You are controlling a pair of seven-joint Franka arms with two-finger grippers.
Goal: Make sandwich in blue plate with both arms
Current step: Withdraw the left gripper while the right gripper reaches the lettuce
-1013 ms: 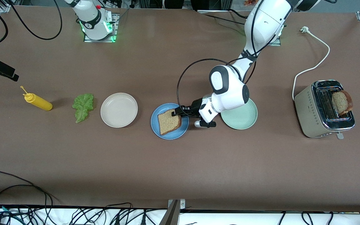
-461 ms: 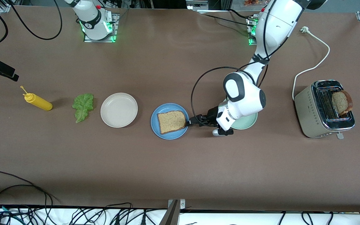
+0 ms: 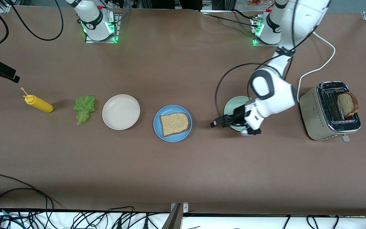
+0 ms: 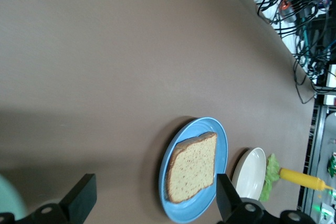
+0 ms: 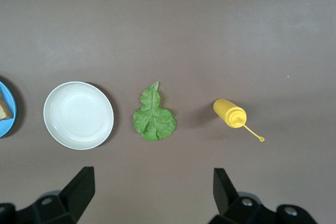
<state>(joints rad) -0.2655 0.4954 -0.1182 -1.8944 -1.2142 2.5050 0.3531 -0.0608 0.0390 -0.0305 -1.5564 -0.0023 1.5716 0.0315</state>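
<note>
One brown bread slice (image 3: 174, 123) lies flat on the blue plate (image 3: 158, 129), also seen in the left wrist view as the bread slice (image 4: 194, 169) on the blue plate (image 4: 219, 132). My left gripper (image 3: 216, 123) hangs open and empty over the bare table between the blue plate and the mint-green plate (image 3: 235, 103); its fingers (image 4: 84, 192) point at the bread. A second bread slice (image 3: 347, 103) stands in the toaster (image 3: 324, 113). The lettuce leaf (image 3: 84, 108) lies on the table. My right gripper (image 5: 152, 177) waits open, high over the table by the lettuce (image 5: 154, 119).
A cream plate (image 3: 121, 112) sits between lettuce and blue plate. A yellow mustard bottle (image 3: 38, 103) lies toward the right arm's end. The toaster's white cord (image 3: 321, 65) runs to a loose plug. Cables hang along the table's front edge.
The left gripper opened and let go of the bread, which settled flat on the blue plate. It then drew back toward the mint-green plate. The right arm has not moved.
</note>
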